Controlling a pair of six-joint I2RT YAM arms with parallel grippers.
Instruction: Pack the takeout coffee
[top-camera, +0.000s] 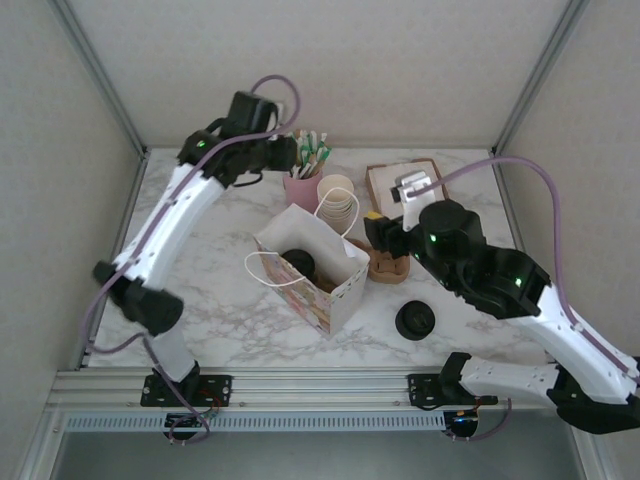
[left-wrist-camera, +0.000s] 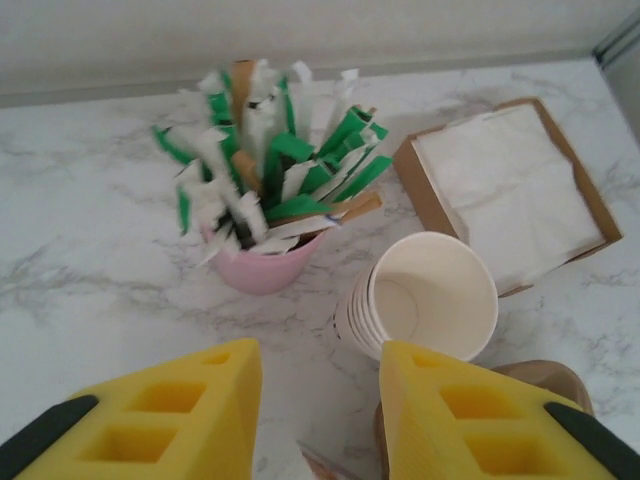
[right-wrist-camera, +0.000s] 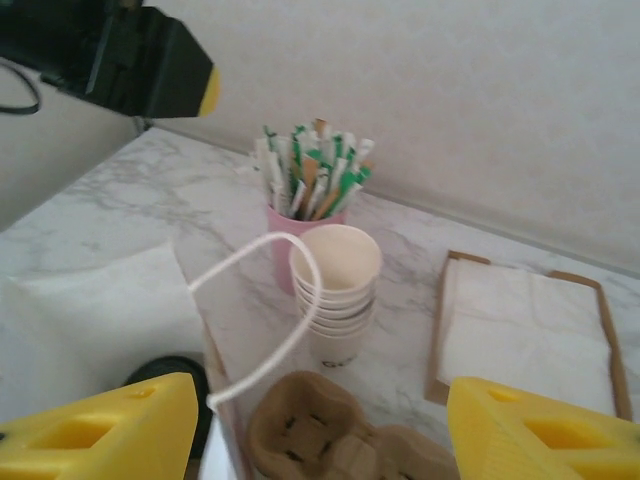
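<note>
takeout coffee (top-camera: 298, 263): sitting inside the open white paper bag (top-camera: 300, 228), toward the bag's left end, down on its floor. From the top camera all you get is the round black plastic lid, face up, with a darker recessed centre. Lid looks level, so the cup reads as upright. The pale cup body is hidden under the lid and behind the bag walls, so I can't confirm its condition. Right wrist view: a dark round edge low at the left, just behind the bag's rim, is probably the same lid, but it's blurred and cropped.
</note>
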